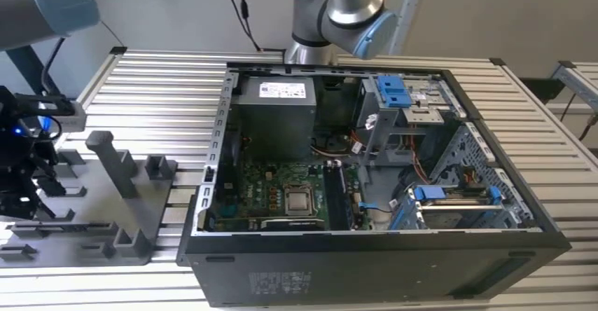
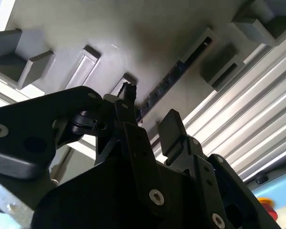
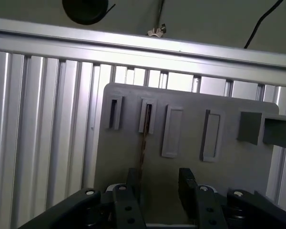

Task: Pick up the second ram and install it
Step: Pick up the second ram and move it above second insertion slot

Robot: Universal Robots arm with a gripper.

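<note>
The second ram stands on edge in a slot of the grey fixture plate point(image 3: 181, 167). In the first wrist view it is a thin dark line point(image 3: 143, 138). In the second wrist view it is a dark strip with a row of chips point(image 2: 174, 76). My gripper point(image 3: 159, 183) is open and straddles the near end of the stick, which lies close against one finger point(image 3: 133, 181) while the other finger point(image 3: 186, 183) stands well off. From the second wrist view the gripper point(image 2: 150, 107) shows the same wide gap. In the exterior view the gripper point(image 1: 26, 199) hangs over the fixture plate point(image 1: 94, 230) at the exterior view's far left.
The open computer case point(image 1: 374, 255) sits at the exterior view's centre and right, with the motherboard point(image 1: 280, 192) on its floor. A tall grey post point(image 1: 112, 164) and low blocks point(image 1: 161, 167) rise from the fixture. Several other slots point(image 3: 171, 131) lie beside the ram's. The table is ribbed aluminium point(image 1: 159, 80).
</note>
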